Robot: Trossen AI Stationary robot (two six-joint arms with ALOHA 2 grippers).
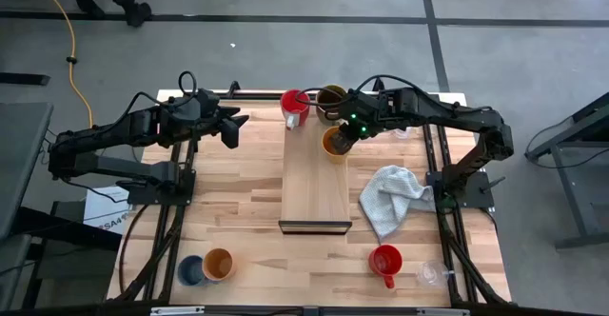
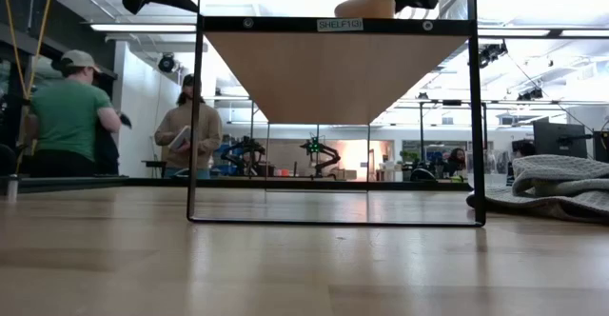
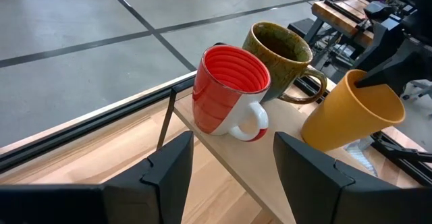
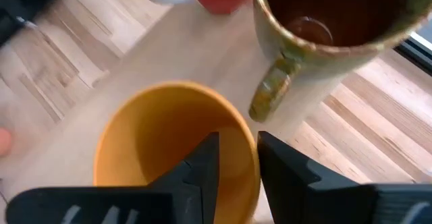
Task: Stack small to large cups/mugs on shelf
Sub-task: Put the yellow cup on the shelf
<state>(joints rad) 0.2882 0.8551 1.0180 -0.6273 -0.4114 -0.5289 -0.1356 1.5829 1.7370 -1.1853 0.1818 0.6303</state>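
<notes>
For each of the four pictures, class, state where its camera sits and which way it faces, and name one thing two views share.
High view: overhead, straight down; both arms, shelf.
Low view: tabletop height, level across; shelf frame, cloth, people behind.
Left wrist view: behind the open left gripper, facing the red mug.
Right wrist view: above the right gripper, one finger inside the orange cup.
Shared: both wrist views show the olive mug.
</notes>
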